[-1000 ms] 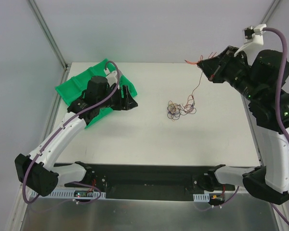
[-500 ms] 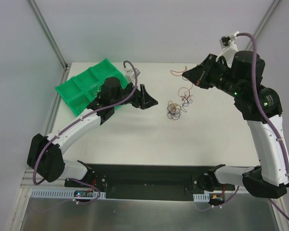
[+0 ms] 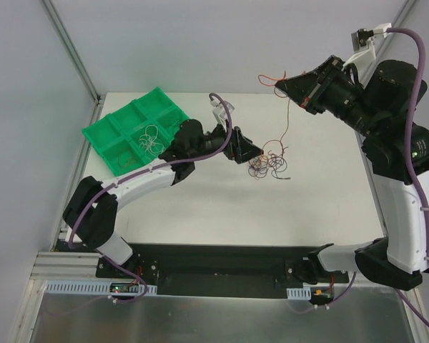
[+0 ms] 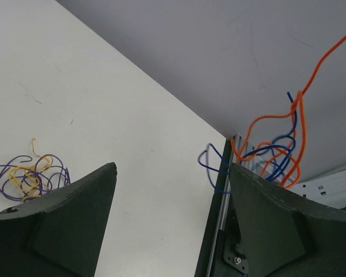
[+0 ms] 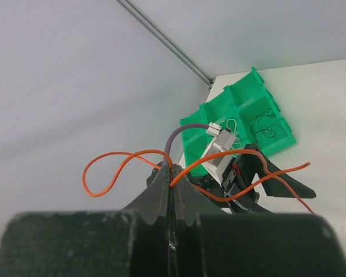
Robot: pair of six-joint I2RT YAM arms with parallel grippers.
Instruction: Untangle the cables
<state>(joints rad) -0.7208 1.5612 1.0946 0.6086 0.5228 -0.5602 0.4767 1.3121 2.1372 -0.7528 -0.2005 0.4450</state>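
I judge this job somewhere in the middle. A few cables (image 3: 150, 136) lie in the green tray (image 3: 100, 132) at the far left of the table (image 3: 200, 207). From the right wrist I can make out a pale one and a dark one, each in its own compartment. What is left is the clump (image 3: 268, 164) near the middle of the table, toward the far side, and it looks tangled to me. My left wrist view shows a purple and yellow knot (image 4: 26, 176) lying flat, with blue strands (image 4: 285, 144) hanging in the air together with orange ones. My right arm rears up over the far right of the table, its wrist high and aimed leftward. The right gripper (image 5: 170, 170) has its jaws pressed together on the orange cable (image 5: 121, 157), whose ends curl out to either side of the fingers. From above I see a thin strand running from that grip down to the clump, so I take this cable as lifted but not yet free. My left arm stretches from its near-left base across to the middle of the table. The left gripper (image 3: 256, 153) sits just beside the clump on its left, jaws spread with nothing between them. I cannot tell whether a finger touches the wires.
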